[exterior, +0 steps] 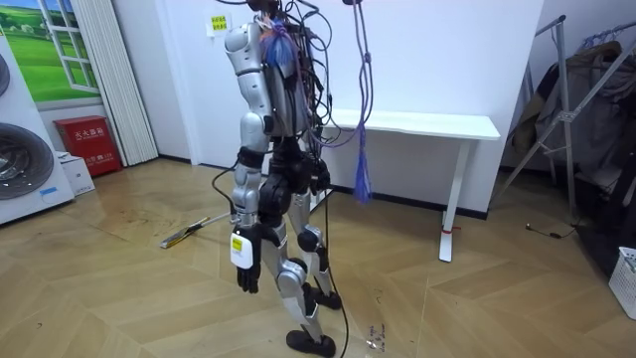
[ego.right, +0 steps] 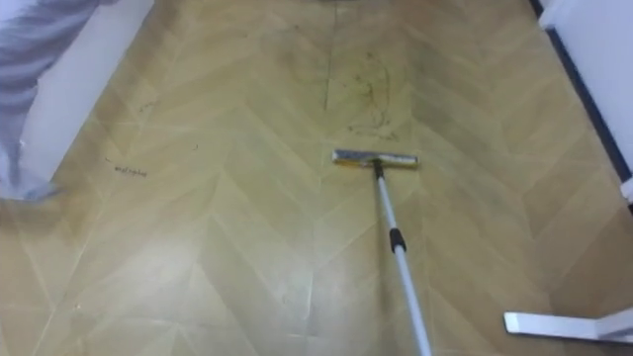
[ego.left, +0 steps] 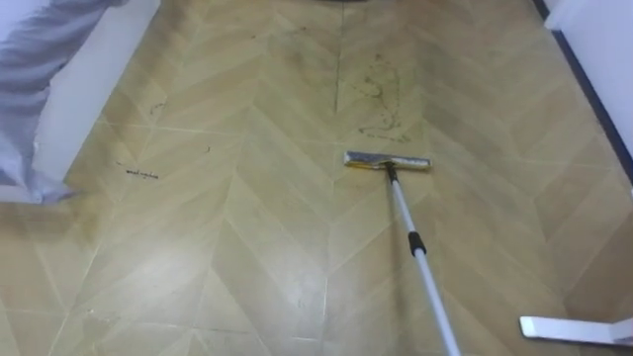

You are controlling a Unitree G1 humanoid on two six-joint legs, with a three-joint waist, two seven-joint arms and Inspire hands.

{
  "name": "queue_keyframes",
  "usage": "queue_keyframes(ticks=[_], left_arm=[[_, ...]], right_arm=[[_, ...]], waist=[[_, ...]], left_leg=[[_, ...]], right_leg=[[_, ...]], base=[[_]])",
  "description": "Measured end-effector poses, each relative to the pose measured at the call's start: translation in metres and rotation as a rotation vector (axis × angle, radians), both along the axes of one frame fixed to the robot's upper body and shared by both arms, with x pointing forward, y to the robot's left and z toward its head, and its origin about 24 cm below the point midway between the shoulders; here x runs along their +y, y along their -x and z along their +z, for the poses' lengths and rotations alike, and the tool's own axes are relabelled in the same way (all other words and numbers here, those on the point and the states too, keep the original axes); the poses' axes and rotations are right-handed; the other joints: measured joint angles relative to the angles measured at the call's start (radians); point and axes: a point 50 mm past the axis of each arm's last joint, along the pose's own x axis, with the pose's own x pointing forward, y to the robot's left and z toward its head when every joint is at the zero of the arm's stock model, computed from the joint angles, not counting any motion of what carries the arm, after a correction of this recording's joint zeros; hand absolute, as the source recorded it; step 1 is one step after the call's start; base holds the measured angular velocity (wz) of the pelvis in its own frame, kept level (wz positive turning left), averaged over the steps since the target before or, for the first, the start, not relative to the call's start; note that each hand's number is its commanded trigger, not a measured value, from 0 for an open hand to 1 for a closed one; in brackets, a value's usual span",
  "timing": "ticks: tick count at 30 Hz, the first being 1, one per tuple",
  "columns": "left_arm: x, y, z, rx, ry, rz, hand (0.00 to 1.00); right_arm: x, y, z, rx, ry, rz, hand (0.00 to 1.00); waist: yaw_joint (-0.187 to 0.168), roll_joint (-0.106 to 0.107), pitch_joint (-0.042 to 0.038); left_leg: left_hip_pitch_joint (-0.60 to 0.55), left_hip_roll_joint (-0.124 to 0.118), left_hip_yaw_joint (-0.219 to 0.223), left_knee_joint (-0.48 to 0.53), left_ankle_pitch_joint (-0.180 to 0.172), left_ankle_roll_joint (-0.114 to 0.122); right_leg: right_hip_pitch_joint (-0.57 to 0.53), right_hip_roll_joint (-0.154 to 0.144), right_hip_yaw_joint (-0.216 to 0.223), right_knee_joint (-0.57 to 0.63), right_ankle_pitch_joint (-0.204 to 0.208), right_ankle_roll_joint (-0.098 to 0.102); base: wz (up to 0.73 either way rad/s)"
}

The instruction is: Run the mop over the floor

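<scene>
One mop [ego.left: 408,225], handle cut off below.

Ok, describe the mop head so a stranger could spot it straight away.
On the pale herringbone floor, follow the white pole up from the eye view's lower edge. The mop head caps it, just below dark scuffs: a flat grey bar, yellow-edged.

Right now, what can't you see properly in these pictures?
Silver mop pole: near end cut off by the left eye view's bottom edge, so what holds it is unknown.
Dark marks on the tan wooden floor: left eye view, too blurred to tell dirt from scratches.
White flat bar: cut off by that view's right edge.
</scene>
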Motion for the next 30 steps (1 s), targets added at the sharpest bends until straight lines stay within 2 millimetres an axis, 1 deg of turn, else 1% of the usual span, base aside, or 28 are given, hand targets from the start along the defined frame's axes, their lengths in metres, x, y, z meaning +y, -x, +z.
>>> queue_keyframes(ticks=[5, 7, 8, 9, 11, 13, 14, 16, 17, 18, 19, 20, 21, 22, 23, 24, 25, 26, 27, 28, 29, 30], left_arm=[[0.0, -0.01, 0.0, -0.013, -0.011, -0.005, 0.0], [0.0, -0.014, -0.001, -0.017, -0.015, -0.009, 0.0], [0.0, -0.014, -0.001, -0.017, -0.015, -0.009, 0.0], [-0.001, -0.014, -0.001, -0.016, -0.015, -0.007, 0.0], [-0.002, -0.014, -0.001, -0.014, -0.024, -0.014, 0.0], [-0.004, -0.021, -0.002, -0.021, -0.026, -0.027, 0.0], [-0.004, -0.024, -0.002, -0.024, -0.026, -0.028, 0.0], [-0.004, -0.027, -0.001, -0.036, -0.038, -0.031, 0.0], [-0.004, -0.028, -0.001, -0.037, -0.038, -0.031, 0.0], [-0.005, -0.028, -0.002, -0.041, -0.038, -0.027, 0.0], [-0.005, -0.029, -0.001, -0.048, -0.043, -0.024, 0.0], [-0.005, -0.029, -0.001, -0.05, -0.051, -0.022, 0.0], [-0.005, -0.03, -0.001, -0.058, -0.062, -0.013, 0.0], [-0.007, -0.03, -0.002, -0.075, -0.066, 0.003, 0.0], [-0.008, -0.03, -0.002, -0.082, -0.064, 0.017, 0.0], [-0.01, -0.029, -0.003, -0.085, -0.062, 0.041, 0.0], [-0.011, -0.025, -0.004, -0.081, -0.061, 0.054, 0.0], [-0.012, -0.024, -0.004, -0.08, -0.062, 0.059, 0.0], [-0.015, -0.022, -0.005, -0.078, -0.055, 0.061, 0.0], [-0.018, -0.021, -0.005, -0.077, -0.042, 0.068, 0.0], [-0.019, -0.022, -0.005, -0.08, -0.035, 0.073, 0.0], [-0.02, -0.023, -0.005, -0.089, -0.025, 0.091, 0.0]], right_arm=[[-0.001, -0.01, 0.001, -0.024, 0.013, 0.006, 1.0], [-0.001, -0.014, 0.001, -0.037, 0.021, 0.003, 1.0], [-0.002, -0.015, 0.001, -0.039, 0.025, 0.003, 1.0], [-0.002, -0.016, 0.001, -0.045, 0.032, 0.002, 1.0], [-0.004, -0.017, 0.002, -0.051, 0.036, -0.012, 1.0], [-0.005, -0.013, 0.002, -0.047, 0.043, -0.051, 1.0], [-0.006, -0.012, 0.002, -0.044, 0.042, -0.064, 1.0], [-0.007, -0.011, 0.002, -0.048, 0.04, -0.095, 1.0], [-0.008, -0.01, 0.002, -0.05, 0.042, -0.099, 1.0], [-0.011, -0.009, 0.003, -0.055, 0.048, -0.11, 1.0], [-0.014, -0.007, 0.004, -0.054, 0.058, -0.107, 1.0], [-0.014, -0.007, 0.004, -0.053, 0.065, -0.105, 1.0], [-0.016, -0.006, 0.005, -0.059, 0.075, -0.114, 1.0], [-0.016, -0.008, 0.004, -0.07, 0.083, -0.121, 1.0], [-0.015, -0.008, 0.004, -0.073, 0.083, -0.124, 1.0], [-0.014, -0.013, 0.004, -0.082, 0.086, -0.124, 1.0], [-0.013, -0.019, 0.004, -0.092, 0.094, -0.117, 1.0], [-0.013, -0.022, 0.005, -0.097, 0.096, -0.114, 1.0], [-0.016, -0.032, 0.006, -0.109, 0.108, -0.107, 1.0], [-0.02, -0.046, 0.009, -0.132, 0.122, -0.094, 1.0], [-0.022, -0.054, 0.011, -0.15, 0.126, -0.091, 1.0], [-0.025, -0.072, 0.015, -0.194, 0.128, -0.096, 1.0]], waist=[[0.0, 0.004, 0.0009], [0.001, 0.008, 0.0019], [0.001, 0.009, 0.0029], [0.002, 0.008, 0.0028], [0.002, 0.008, 0.0062], [-0.001, 0.007, 0.0132], [-0.001, 0.007, 0.0147], [0.013, 0.012, 0.0216], [0.018, 0.015, 0.0226], [0.024, 0.023, 0.0221], [0.033, 0.025, 0.0203], [0.04, 0.025, 0.0201], [0.055, 0.025, 0.0197], [0.056, 0.029, 0.0181], [0.056, 0.031, 0.0168], [0.057, 0.033, 0.0158], [0.066, 0.034, 0.0153], [0.077, 0.032, 0.0159], [0.092, 0.029, 0.0181], [0.104, 0.016, 0.0252], [0.111, 0.016, 0.0252], [0.123, 0.015, 0.026]], left_leg=[[-0.088, 0.0, -0.002, 0.034, 0.0, 0.0], [-0.15, -0.001, -0.003, 0.066, 0.0, 0.0], [-0.167, -0.002, -0.003, 0.076, 0.0, 0.0], [-0.201, -0.002, -0.005, 0.097, 0.0, 0.0], [-0.254, -0.012, -0.016, 0.135, 0.0, 0.0], [-0.34, -0.023, -0.015, 0.218, -0.002, -0.001], [-0.366, -0.028, -0.015, 0.249, -0.002, -0.002], [-0.465, -0.034, -0.017, 0.377, -0.014, -0.012], [-0.492, -0.034, -0.017, 0.412, -0.019, -0.013], [-0.543, -0.033, -0.016, 0.483, -0.036, -0.019], [-0.597, -0.032, -0.015, 0.567, -0.061, -0.029], [-0.62, -0.032, -0.014, 0.609, -0.075, -0.032], [-0.668, -0.033, -0.014, 0.694, -0.1, -0.036], [-0.716, -0.033, -0.014, 0.773, -0.11, -0.042], [-0.738, -0.031, -0.014, 0.808, -0.11, -0.042], [-0.768, -0.022, -0.014, 0.876, -0.109, -0.043], [-0.807, -0.005, -0.014, 0.954, -0.088, -0.053], [-0.825, 0.002, -0.014, 0.998, -0.067, -0.056], [-0.86, 0.005, -0.019, 1.07, -0.01, -0.058], [-0.893, 0.005, -0.02, 1.129, 0.06, -0.059], [-0.91, 0.005, -0.018, 1.146, 0.091, -0.062], [-0.937, 0.005, -0.004, 1.136, 0.102, -0.058]], right_leg=[[-0.098, -0.005, -0.002, 0.053, 0.0, 0.0], [-0.17, -0.01, -0.006, 0.098, 0.0, 0.0], [-0.187, -0.012, -0.007, 0.107, 0.0, 0.0], [-0.225, -0.016, -0.006, 0.135, -0.002, -0.002], [-0.292, -0.027, -0.005, 0.204, -0.01, -0.012], [-0.375, -0.055, -0.007, 0.297, -0.031, -0.017], [-0.394, -0.06, -0.004, 0.317, -0.036, -0.017], [-0.469, -0.072, -0.004, 0.402, -0.06, -0.021], [-0.489, -0.075, -0.005, 0.427, -0.068, -0.023], [-0.525, -0.076, -0.003, 0.474, -0.093, -0.026], [-0.565, -0.079, -0.001, 0.537, -0.132, -0.033], [-0.586, -0.08, 0.004, 0.572, -0.157, -0.036], [-0.625, -0.083, 0.008, 0.633, -0.207, -0.039], [-0.66, -0.086, 0.005, 0.7, -0.235, -0.05], [-0.674, -0.093, 0.0, 0.727, -0.254, -0.06], [-0.69, -0.087, -0.001, 0.772, -0.282, -0.059], [-0.699, -0.067, 0.004, 0.814, -0.307, -0.07], [-0.704, -0.058, 0.011, 0.835, -0.317, -0.078], [-0.707, -0.053, 0.015, 0.868, -0.332, -0.085], [-0.708, -0.046, 0.024, 0.888, -0.34, -0.092], [-0.709, -0.044, 0.028, 0.894, -0.342, -0.094], [-0.71, -0.036, 0.035, 0.897, -0.343, -0.096]], base=[[0.0], [0.0], [0.0], [-0.06], [0.06], [0.27], [0.23], [0.04], [0.0], [0.03], [0.0], [-0.05], [0.0], [0.1], [0.25], [0.18], [0.05], [-0.14], [-0.2], [-0.17], [-0.16], [-0.19]])
